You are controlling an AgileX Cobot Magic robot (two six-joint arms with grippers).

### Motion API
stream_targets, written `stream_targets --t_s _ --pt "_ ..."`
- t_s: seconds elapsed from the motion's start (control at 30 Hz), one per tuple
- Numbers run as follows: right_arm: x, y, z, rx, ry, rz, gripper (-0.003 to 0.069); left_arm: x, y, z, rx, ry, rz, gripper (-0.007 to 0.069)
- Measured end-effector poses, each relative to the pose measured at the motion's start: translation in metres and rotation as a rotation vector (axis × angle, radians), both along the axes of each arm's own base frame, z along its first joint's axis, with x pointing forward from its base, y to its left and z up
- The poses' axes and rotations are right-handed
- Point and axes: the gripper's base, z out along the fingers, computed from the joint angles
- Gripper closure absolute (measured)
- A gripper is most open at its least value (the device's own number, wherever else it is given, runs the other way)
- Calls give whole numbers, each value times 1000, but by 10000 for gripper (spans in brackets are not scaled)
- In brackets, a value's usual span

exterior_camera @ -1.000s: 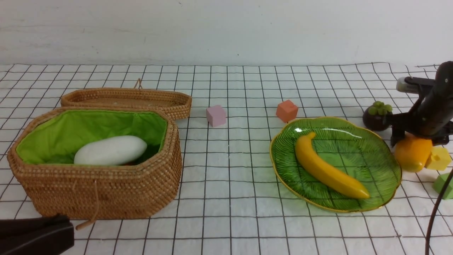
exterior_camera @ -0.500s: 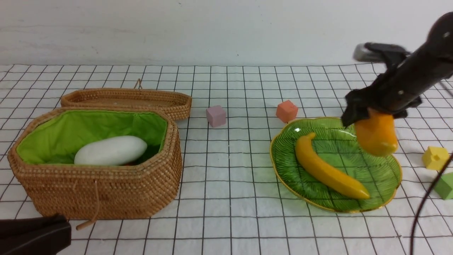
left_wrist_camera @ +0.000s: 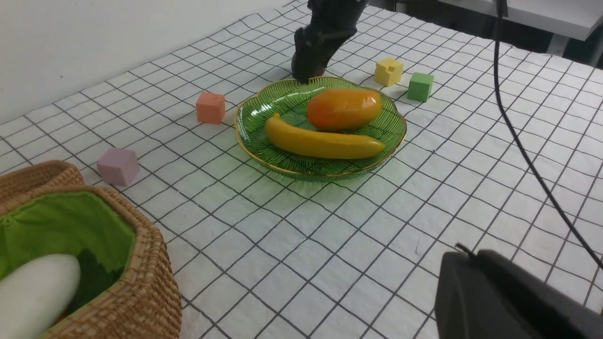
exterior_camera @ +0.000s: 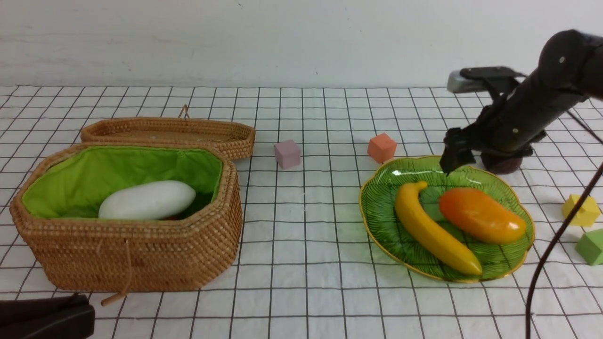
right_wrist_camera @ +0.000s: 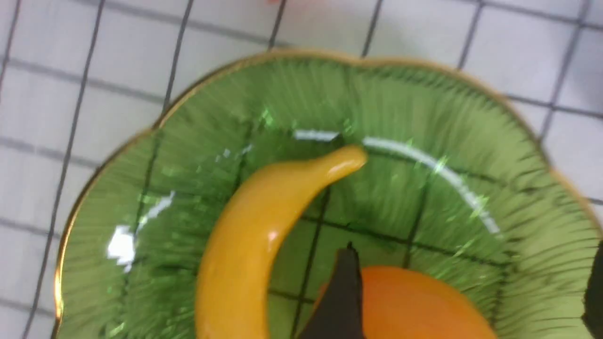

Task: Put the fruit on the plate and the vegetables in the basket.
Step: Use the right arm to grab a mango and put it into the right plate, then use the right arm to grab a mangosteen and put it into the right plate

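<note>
Front view: white black-gridded cloth (exterior_camera: 306, 226), pale wall behind | banana (exterior_camera: 435, 230), mango (exterior_camera: 481, 215) on plate (exterior_camera: 377, 207) | my right gripper (exterior_camera: 464, 153) released above rim | my left gripper (exterior_camera: 47, 318) clenched, empty.

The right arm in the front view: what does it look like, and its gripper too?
The right arm is matte black and round like a tube, with small pale dots like screws on it. A grey-white block sits on a black bracket at its wrist. A thin black cable hangs below. The right gripper is black, with flat, pointed fingers. The left gripper is black too.
</note>
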Motion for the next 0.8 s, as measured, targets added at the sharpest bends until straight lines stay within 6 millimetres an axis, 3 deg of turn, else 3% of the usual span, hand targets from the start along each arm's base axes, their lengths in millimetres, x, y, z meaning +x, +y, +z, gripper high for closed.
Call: stream_targets --t_s 0.07,0.17,0.37,0.67,0.8 --pt "2 -9 9 9 -24 -79 31 0 0 0 0 0 0 624" --pt "18 -43 16 13 -83 -254 58 0 0 0 1 1 0 620" --pt "54 -76 -15 3 -73 -340 64 0 0 0 6 -4 3 617" --pt "86 -84 -67 29 -22 -364 64 1 1 0 14 -11 6 617" --pt "91 -85 -73 30 -38 -367 62 1 1 0 14 -11 6 617"
